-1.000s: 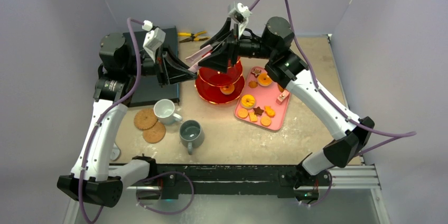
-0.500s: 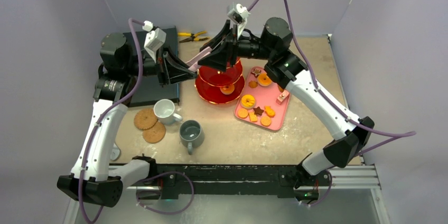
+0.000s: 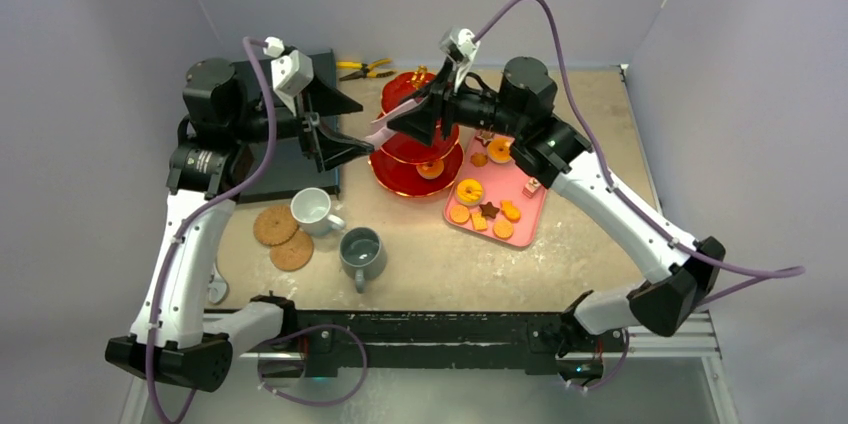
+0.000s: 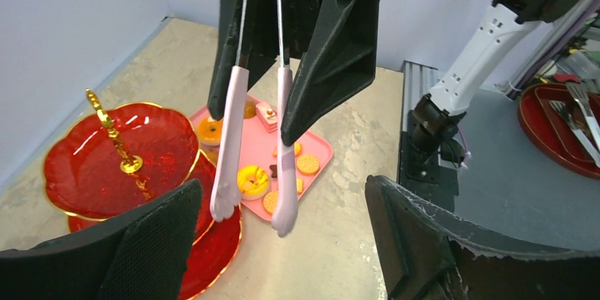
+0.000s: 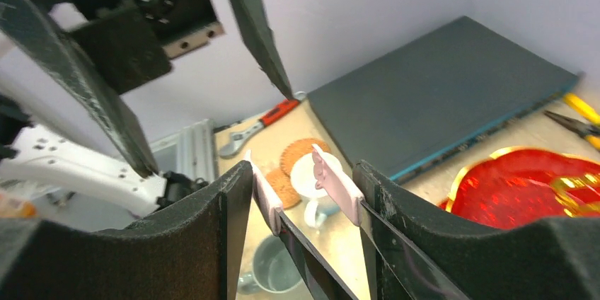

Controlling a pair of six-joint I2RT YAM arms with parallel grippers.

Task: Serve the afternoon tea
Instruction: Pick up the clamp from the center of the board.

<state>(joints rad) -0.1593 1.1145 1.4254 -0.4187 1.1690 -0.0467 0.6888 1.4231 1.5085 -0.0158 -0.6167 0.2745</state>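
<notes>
With left gripper (image 3: 362, 127) gaping empty and right gripper (image 5: 303, 176) pinching pink tongs (image 4: 228, 151), lower tips squarely over biscuits (image 3: 485, 212) toward table's (image 3: 590, 234) right edge.

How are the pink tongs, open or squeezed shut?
Open: in the left wrist view, the pink tongs hang with their two tips apart.

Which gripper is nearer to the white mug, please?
Left. The left gripper hangs open beyond the white mug, beside the red stand; the right gripper, holding pink tongs, is over the stand.
</notes>
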